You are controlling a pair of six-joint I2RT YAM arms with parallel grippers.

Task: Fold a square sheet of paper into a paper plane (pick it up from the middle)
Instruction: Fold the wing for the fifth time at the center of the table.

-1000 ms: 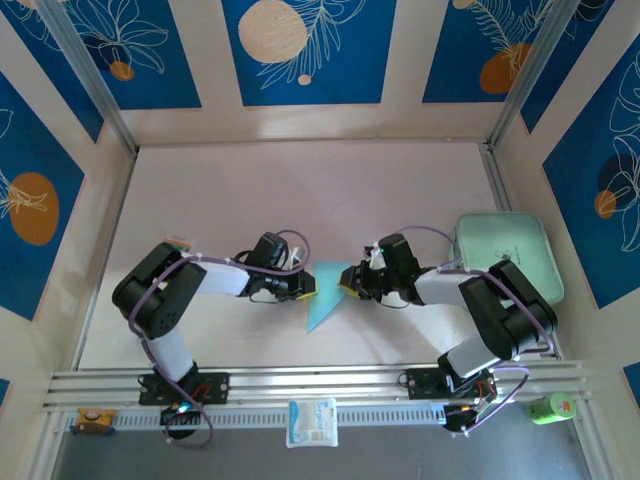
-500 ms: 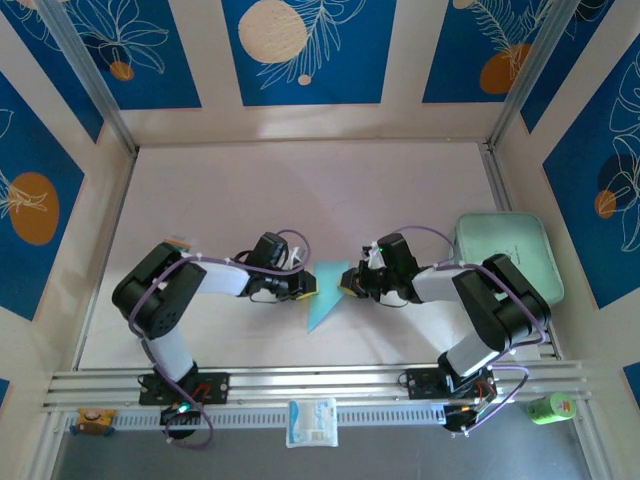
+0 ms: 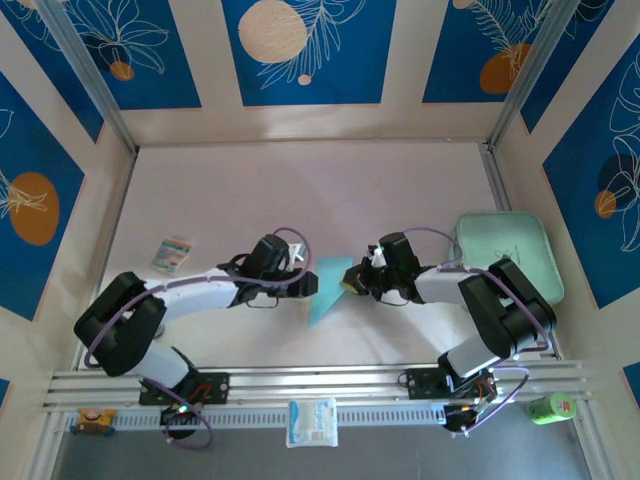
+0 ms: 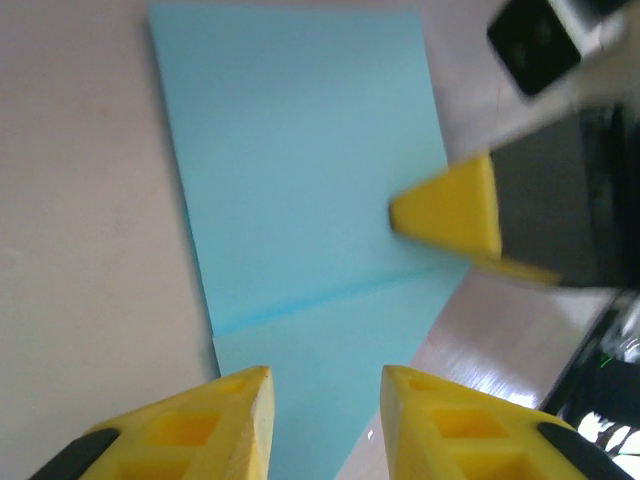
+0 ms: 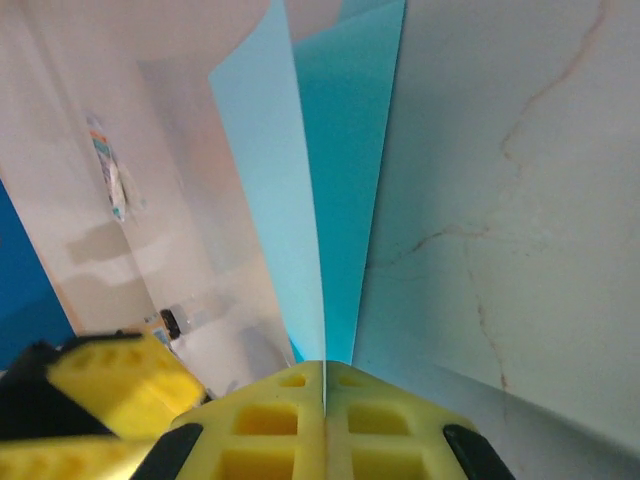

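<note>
Noted folded sheet of paper (image 3: 325, 300), tip toward near edge, long axis far-to-near, slightly canted. Pinched at right edge by closed right gripper (image 3: 349, 284), with left gripper (image 3: 311, 285) slightly parted, empty.

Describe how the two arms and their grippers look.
The left arm and right arm have black rounded joints, white links and looping purple cables. The left gripper and right gripper have yellow wedge-shaped fingers with moulded pockets.
</note>
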